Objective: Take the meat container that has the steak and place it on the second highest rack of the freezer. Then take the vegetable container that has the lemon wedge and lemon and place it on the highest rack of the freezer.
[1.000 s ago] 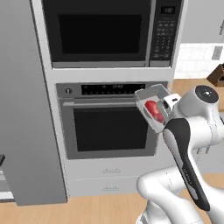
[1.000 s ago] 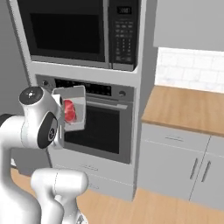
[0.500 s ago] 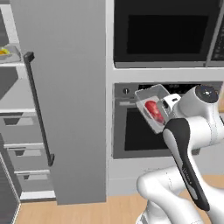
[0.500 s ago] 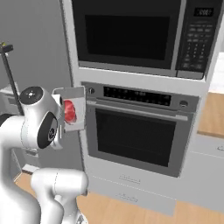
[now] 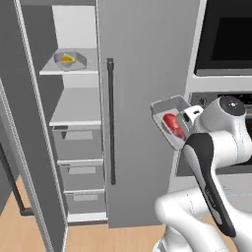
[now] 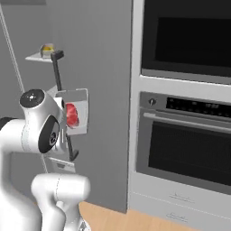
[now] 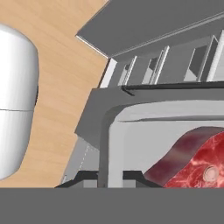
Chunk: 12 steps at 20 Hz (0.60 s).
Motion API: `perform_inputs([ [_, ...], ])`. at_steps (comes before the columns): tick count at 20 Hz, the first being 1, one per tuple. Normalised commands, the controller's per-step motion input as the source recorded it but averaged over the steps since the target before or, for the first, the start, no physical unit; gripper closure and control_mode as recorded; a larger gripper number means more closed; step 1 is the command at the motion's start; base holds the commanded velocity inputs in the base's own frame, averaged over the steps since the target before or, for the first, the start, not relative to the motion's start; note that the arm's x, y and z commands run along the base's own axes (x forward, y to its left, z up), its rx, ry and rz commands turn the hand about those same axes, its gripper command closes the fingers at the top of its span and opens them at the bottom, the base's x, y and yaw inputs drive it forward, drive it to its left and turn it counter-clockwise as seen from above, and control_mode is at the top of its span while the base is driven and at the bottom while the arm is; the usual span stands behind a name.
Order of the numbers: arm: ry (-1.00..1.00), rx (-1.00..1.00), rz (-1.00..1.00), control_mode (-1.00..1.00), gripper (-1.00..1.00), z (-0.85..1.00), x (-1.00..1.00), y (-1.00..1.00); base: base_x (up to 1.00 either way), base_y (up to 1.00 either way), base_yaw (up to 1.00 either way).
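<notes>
My gripper (image 5: 188, 116) is shut on the rim of the meat container (image 5: 169, 109), a grey tray tipped on its side in front of the freezer's closed right door. The red steak (image 5: 172, 126) lies inside it. From the right base view, the meat container (image 6: 77, 117) and steak (image 6: 72, 115) hang beside the arm's head. In the hand view, the container's wall (image 7: 114, 131) sits between the fingertips (image 7: 87, 176), steak (image 7: 199, 159) at lower right. The freezer (image 5: 74, 29) stands open at left. A vegetable container (image 5: 70, 60) with yellow fruit rests on its upper visible shelf (image 5: 54, 71); another shelf (image 5: 74, 110) lies below.
The closed freezer door carries a dark vertical bar handle (image 5: 110, 123). Grey drawers (image 5: 78, 170) stack under the shelves. The opened left door (image 5: 24, 147) juts toward me at the far left. A wall oven (image 6: 189, 149) and a black-windowed unit (image 6: 185, 36) stand to the right.
The whole picture has slid from the ovens to the open freezer, so the base has moved left. The meat container stays in the shut gripper, same pose relative to the arm.
</notes>
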Motion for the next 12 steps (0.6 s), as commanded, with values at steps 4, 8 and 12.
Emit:
perform_inputs([
  [4, 0.0, 0.0, 0.0, 1.0, 1.0, 0.0, 0.0, 0.0, 0.36, 1.0, -0.05],
  [8, 0.0, 0.0, 0.0, 1.0, 1.0, 0.0, 0.0, 0.0, 0.41, 0.88, -0.09],
  [12, 0.0, 0.0, 0.0, 1.0, 1.0, 0.0, 0.0, 0.0, 0.46, 0.3, -0.11],
])
